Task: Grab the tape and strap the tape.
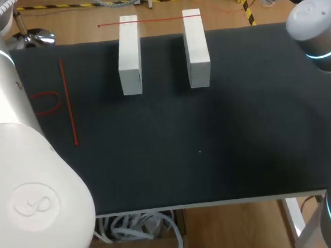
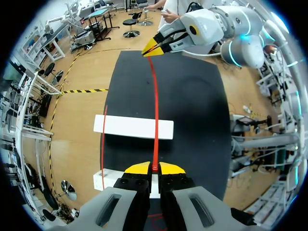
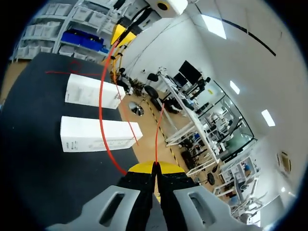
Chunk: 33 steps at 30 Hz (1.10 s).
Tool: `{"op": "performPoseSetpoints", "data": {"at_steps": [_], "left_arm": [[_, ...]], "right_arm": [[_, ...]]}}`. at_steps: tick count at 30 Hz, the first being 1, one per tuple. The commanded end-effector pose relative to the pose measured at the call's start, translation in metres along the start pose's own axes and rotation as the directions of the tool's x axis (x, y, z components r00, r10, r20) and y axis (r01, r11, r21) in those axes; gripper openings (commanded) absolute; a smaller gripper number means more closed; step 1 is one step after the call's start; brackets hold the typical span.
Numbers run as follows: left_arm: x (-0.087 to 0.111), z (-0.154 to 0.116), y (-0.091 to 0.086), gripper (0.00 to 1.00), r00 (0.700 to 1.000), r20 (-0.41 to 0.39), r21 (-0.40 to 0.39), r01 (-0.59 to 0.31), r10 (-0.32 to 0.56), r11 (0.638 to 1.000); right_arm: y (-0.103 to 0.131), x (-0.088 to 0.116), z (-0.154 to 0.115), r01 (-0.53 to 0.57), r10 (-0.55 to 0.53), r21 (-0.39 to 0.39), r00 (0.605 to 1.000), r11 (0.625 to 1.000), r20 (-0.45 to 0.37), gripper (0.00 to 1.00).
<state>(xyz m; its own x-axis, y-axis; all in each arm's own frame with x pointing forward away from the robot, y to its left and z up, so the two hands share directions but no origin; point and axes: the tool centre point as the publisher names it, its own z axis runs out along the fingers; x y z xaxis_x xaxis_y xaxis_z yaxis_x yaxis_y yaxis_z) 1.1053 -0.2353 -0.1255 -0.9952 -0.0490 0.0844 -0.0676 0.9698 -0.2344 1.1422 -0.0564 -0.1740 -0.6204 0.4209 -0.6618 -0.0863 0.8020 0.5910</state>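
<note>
Thin red tape (image 2: 155,120) runs from my left gripper (image 2: 155,168), shut on one end, across a white block (image 2: 133,127) to my right gripper (image 2: 151,48), shut on the other end over the table's far side. A second white block (image 2: 108,180) lies partly under the left gripper. In the right wrist view the tape (image 3: 100,110) arcs from my right gripper (image 3: 156,166) past both blocks (image 3: 98,134) (image 3: 91,90) to the left gripper (image 3: 120,31). In the head view a red tape line (image 1: 162,18) crosses the far ends of both blocks (image 1: 129,57) (image 1: 196,49); neither gripper shows there.
On the black table (image 1: 185,145), a loose red strip (image 1: 68,103) and a red loop (image 1: 48,103) lie at the left. My left arm (image 1: 20,189) fills the near left corner and my right arm (image 1: 319,29) stands at the right edge.
</note>
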Motion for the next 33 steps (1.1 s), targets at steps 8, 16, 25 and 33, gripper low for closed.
{"op": "performPoseSetpoints", "data": {"at_steps": [8, 16, 25, 33], "left_arm": [[-0.001, -0.002, -0.001, 0.00, 1.000, -0.003, -0.007, 0.001, -0.001, 1.000], [-0.001, -0.002, -0.001, 0.00, 1.000, -0.003, -0.007, 0.001, -0.001, 1.000], [-0.001, -0.002, -0.001, 0.00, 1.000, -0.003, -0.007, 0.001, -0.001, 1.000], [-0.001, -0.002, -0.001, 0.00, 1.000, -0.003, -0.007, 0.001, -0.001, 1.000]], "right_arm": [[0.028, 0.002, 0.017, 0.127, -0.127, 0.042, 0.992, 0.991, -0.017, 0.00], [0.039, 0.001, 0.016, 0.363, -0.362, 0.019, 0.931, 0.932, -0.038, 0.00], [0.038, -0.002, 0.011, 0.349, -0.350, 0.024, 0.935, 0.937, 0.063, 0.00], [0.038, 0.008, 0.010, 0.172, -0.171, 0.018, 0.961, 0.985, 0.218, 0.00]]}}
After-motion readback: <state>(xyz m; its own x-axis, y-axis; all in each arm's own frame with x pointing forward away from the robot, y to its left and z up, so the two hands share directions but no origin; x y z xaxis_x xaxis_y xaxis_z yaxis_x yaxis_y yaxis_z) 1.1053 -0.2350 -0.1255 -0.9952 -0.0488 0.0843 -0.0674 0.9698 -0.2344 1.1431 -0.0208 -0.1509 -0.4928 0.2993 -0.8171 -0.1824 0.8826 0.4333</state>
